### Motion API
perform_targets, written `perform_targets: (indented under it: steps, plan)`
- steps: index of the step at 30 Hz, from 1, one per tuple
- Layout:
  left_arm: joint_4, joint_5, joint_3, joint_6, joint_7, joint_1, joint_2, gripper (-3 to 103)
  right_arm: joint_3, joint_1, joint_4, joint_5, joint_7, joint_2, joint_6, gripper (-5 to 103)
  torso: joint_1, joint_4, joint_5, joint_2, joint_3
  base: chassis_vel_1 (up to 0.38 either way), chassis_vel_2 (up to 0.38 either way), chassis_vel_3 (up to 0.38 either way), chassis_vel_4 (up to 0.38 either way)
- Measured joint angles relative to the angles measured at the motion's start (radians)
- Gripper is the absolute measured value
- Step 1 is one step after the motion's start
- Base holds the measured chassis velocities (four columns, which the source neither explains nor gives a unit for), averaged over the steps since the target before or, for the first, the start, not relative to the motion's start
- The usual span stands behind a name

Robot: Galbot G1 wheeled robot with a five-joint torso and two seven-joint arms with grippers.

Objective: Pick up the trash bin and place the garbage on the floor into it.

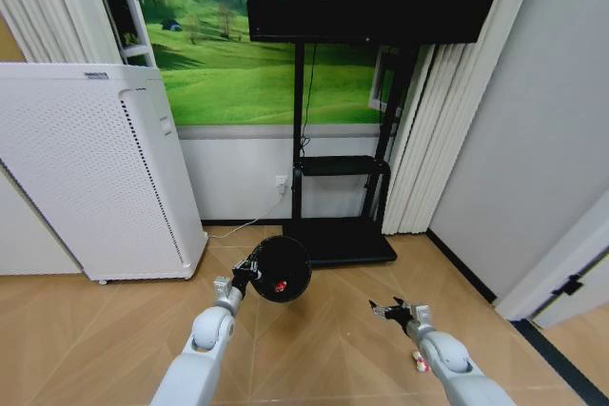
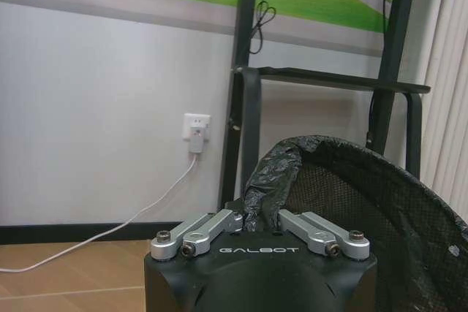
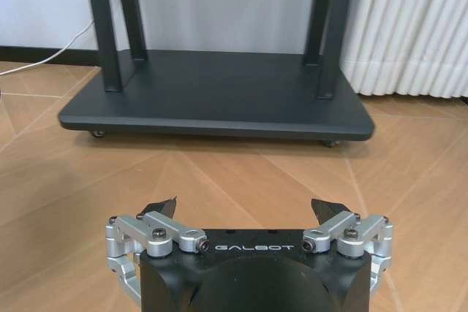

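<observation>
The left gripper [image 1: 249, 271] is clamped on the rim of the trash bin [image 1: 284, 267], a small round black mesh wastebasket lined with a black plastic bag, and holds it tipped so its mouth faces the head camera, above the wooden floor [image 1: 324, 339] and just in front of the black TV stand base [image 1: 347, 240]. In the left wrist view the fingers [image 2: 212, 226] pinch a bunched fold of the bag [image 2: 267, 180] at the rim, the far side of the bin being cut off by the frame edge. A small red item [image 1: 280, 286] lies inside the bin, too small to name with confidence, perhaps a can. The right gripper [image 1: 392, 310] hovers low over bare floor with its jaws spread apart and holding nothing. A red-and-white scrap [image 1: 420, 360] lies on the floor, partly hidden behind the right forearm. A white perforated appliance [image 1: 90, 173] stands to the left against the wall.
</observation>
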Motion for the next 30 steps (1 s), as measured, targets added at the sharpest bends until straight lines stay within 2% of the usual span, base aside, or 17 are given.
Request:
perform_targets:
  steps: [4,8,12,14,15,18,19,22,30]
  plan:
    - [0.000,0.000,0.004,0.002,-0.002,-0.002,-0.002,7,-0.002,0.002,-0.001,0.003,-0.002,-0.001,0.002,100,0.000,-0.0002,-0.0006,0.000,0.000,-0.209,-0.265,0.245,0.261]
    - [-0.001,0.002,0.009,0.004,-0.006,-0.003,-0.006,7,-0.010,-0.002,-0.007,0.038,-0.038,-0.003,-0.003,100,0.000,-0.0003,-0.0005,0.000,0.000,-0.194,-0.240,0.215,0.258]
    - [-0.003,0.006,0.009,0.004,-0.006,0.000,-0.009,7,-0.022,-0.001,-0.041,0.050,-0.046,0.007,-0.009,100,0.000,-0.0005,-0.0003,0.000,0.000,-0.119,-0.122,0.110,0.083]
    - [-0.003,0.007,0.009,0.004,-0.007,0.000,-0.011,7,-0.034,-0.012,-0.050,0.101,-0.004,0.015,-0.065,100,0.000,0.0000,-0.0005,0.000,0.000,-0.014,-0.028,-0.002,0.012]
    - [-0.003,0.007,0.009,0.004,-0.007,0.000,-0.011,7,-0.034,-0.012,-0.050,0.101,-0.004,0.015,-0.065,100,0.000,0.0000,-0.0005,0.000,0.000,0.000,0.000,0.000,0.000]
    - [-0.001,0.008,0.007,0.004,-0.009,-0.004,-0.015,7,-0.043,-0.016,-0.070,0.173,0.082,0.040,-0.166,100,0.000,0.0003,-0.0006,0.000,0.000,0.063,0.077,-0.050,-0.054]
    - [-0.001,0.008,0.007,0.004,-0.009,-0.004,-0.015,7,-0.043,-0.016,-0.070,0.173,0.082,0.040,-0.166,100,0.000,0.0003,-0.0006,0.000,0.000,0.062,0.095,-0.062,-0.047]
    - [-0.002,0.008,0.007,0.004,-0.009,-0.005,-0.017,7,-0.049,-0.003,-0.106,0.260,0.223,0.089,-0.255,100,0.000,0.0000,-0.0006,0.000,0.000,0.028,0.039,-0.026,-0.028]
    - [-0.004,0.008,0.003,0.004,-0.009,-0.001,-0.020,7,-0.058,0.039,-0.220,0.237,0.300,0.148,-0.278,100,0.000,-0.0001,-0.0003,0.000,0.000,0.000,0.000,0.000,0.000]
